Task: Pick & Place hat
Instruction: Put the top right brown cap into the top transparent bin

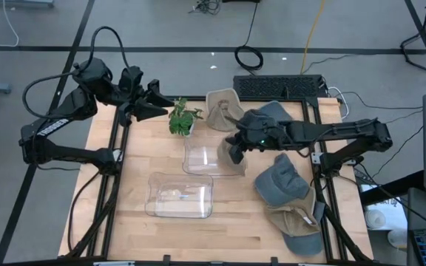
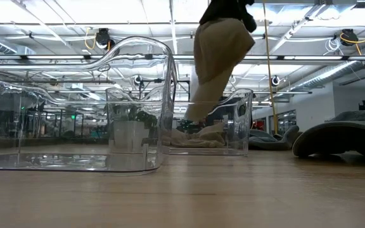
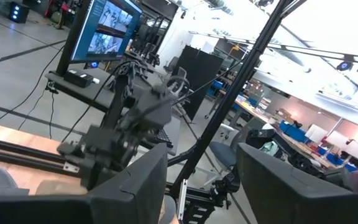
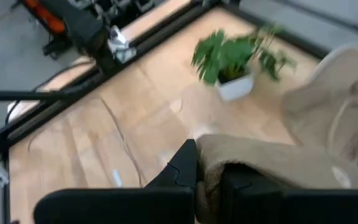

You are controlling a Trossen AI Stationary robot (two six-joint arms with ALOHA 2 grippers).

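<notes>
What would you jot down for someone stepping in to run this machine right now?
Right gripper: shut on a tan hat, held above the far clear bin.
Left gripper: open, waiting at the table's far left corner high above the plant.
Near bin: looks empty.
Other hats: tan one at the far edge, grey ones on the right.
Done: hat picked up.
Left: lower it into the bin and let go.

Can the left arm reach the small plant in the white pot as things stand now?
Probably yes. The left gripper, fingers apart and empty, hovers at the table's far edge high above the plant, with nothing between them. The right gripper holds a tan hat over the clear bin.
</notes>
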